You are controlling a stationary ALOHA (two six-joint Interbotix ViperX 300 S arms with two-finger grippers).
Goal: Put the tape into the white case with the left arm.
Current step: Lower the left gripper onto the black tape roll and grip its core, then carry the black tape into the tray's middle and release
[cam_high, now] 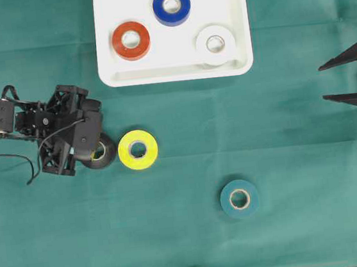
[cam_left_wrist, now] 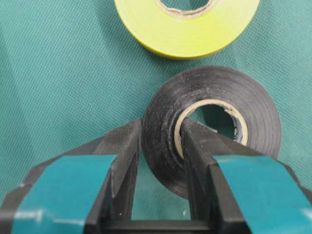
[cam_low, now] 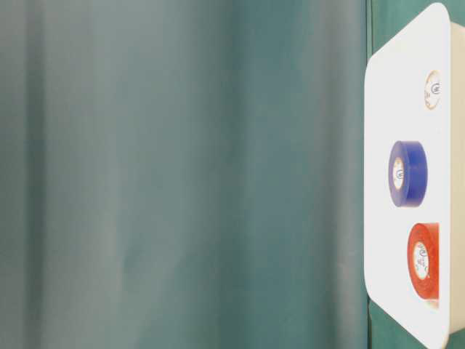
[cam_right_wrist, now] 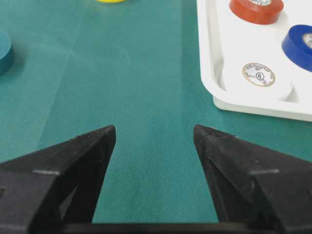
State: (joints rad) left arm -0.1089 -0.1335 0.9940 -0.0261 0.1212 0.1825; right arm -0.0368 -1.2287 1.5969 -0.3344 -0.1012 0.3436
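The left gripper (cam_left_wrist: 161, 146) is clamped on the black tape (cam_left_wrist: 214, 122), one finger through its core, the roll resting on the counter (cam_high: 177, 237). Grasping looks finished; next, lift and carry it past the yellow tape (cam_high: 138, 150) just ahead to the white case (cam_high: 240, 49). The right gripper (cam_right_wrist: 155, 141) sits apart, idle.

No text, brand, number or sign could be read anywhere in these views. A round printed emblem sat on the core label of the white tape roll (cam_right_wrist: 258, 74) in the white case (cam_right_wrist: 210, 58), seen from the right wrist camera, but its lettering was too small to make out. Similar small marks showed on the core labels of the blue tape roll (cam_low: 407, 173) and the red tape roll (cam_low: 423, 260) in the table-level view, equally illegible.
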